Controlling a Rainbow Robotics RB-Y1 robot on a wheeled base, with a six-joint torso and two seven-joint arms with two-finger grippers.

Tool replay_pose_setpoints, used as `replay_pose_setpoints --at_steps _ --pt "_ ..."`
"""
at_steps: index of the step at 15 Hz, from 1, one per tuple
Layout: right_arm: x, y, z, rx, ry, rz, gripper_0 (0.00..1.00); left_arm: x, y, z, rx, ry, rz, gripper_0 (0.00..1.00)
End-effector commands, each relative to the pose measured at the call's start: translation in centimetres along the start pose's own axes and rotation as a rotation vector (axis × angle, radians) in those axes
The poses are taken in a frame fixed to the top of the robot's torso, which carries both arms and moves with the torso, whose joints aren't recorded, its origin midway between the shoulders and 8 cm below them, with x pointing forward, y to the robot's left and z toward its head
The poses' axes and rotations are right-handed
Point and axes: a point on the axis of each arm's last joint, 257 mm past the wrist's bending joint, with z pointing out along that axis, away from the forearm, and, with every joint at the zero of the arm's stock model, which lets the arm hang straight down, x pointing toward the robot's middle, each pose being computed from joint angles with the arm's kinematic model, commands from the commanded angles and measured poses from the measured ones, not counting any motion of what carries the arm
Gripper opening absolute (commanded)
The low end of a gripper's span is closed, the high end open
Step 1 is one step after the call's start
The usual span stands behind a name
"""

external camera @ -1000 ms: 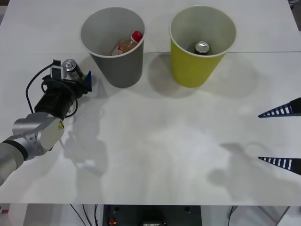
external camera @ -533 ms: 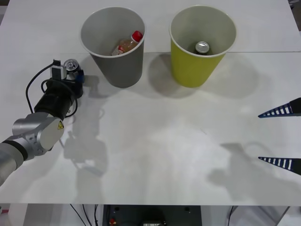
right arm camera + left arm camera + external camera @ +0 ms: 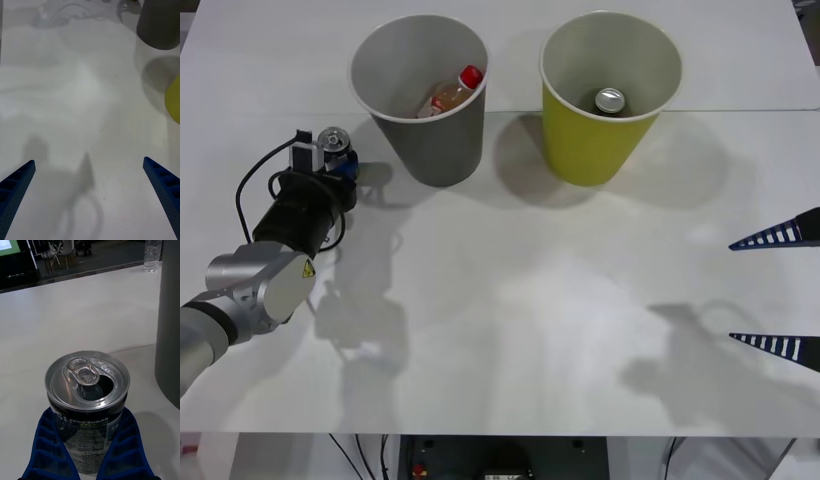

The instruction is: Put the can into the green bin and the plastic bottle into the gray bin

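White table (image 3: 510, 330), dark room with chairs behind in left wrist view. Left gripper (image 3: 88, 461) far left, low over the table, fingers clamped on upright can (image 3: 87, 405) just left of gray bin (image 3: 420, 95). Plastic bottle (image 3: 452, 92) inside gray bin. Another silver-topped can (image 3: 610, 100) inside green bin (image 3: 608, 95). Right gripper (image 3: 780, 290) at right edge, fingers spread, holding nothing.

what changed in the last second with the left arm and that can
The left claw closed its blue fingers onto the small dark silver-topped can beside the large gray bin. The right claw stayed open and parked; bins and contents unchanged.
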Motion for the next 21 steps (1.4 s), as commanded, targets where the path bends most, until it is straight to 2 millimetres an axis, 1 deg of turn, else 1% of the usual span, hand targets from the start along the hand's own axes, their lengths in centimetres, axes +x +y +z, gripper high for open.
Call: replay_pose_setpoints --at_steps 1,2,3,7,10,11,14,15,18,21 --pt "0.0 0.0 0.0 0.0 0.0 0.0 1.0 0.4 -1.1 -1.7 0.054 0.031 0.007 0.0" --pt "0.0 0.0 0.0 0.0 0.0 0.0 1.0 0.4 -1.1 -2.3 0.07 0.047 0.015 0.0" --pt "0.0 0.0 0.0 0.0 0.0 0.0 1.0 0.0 -1.1 -3.4 0.095 0.068 0.017 0.0" --pt "0.0 0.0 0.0 0.0 0.0 0.0 1.0 -0.3 -1.5 -8.5 0.184 0.157 0.068 0.0" --pt "0.0 0.0 0.0 0.0 0.0 0.0 1.0 -0.8 -2.6 -11.5 0.266 0.245 0.103 0.0" --pt "0.0 0.0 0.0 0.0 0.0 0.0 1.0 -0.8 -3.0 -12.3 0.298 0.276 0.124 0.0" --pt "0.0 0.0 0.0 0.0 0.0 0.0 1.0 -1.9 -4.4 -14.1 0.397 0.356 0.182 0.0" --pt "0.0 0.0 0.0 0.0 0.0 0.0 1.0 -2.7 -5.1 -14.7 0.438 0.378 0.19 0.0" --pt "0.0 0.0 0.0 0.0 0.0 0.0 1.0 -5.3 -6.4 -16.0 0.533 0.426 0.212 0.0" --pt "0.0 0.0 0.0 0.0 0.0 0.0 1.0 -8.0 -7.8 -17.1 0.613 0.455 0.269 0.0"
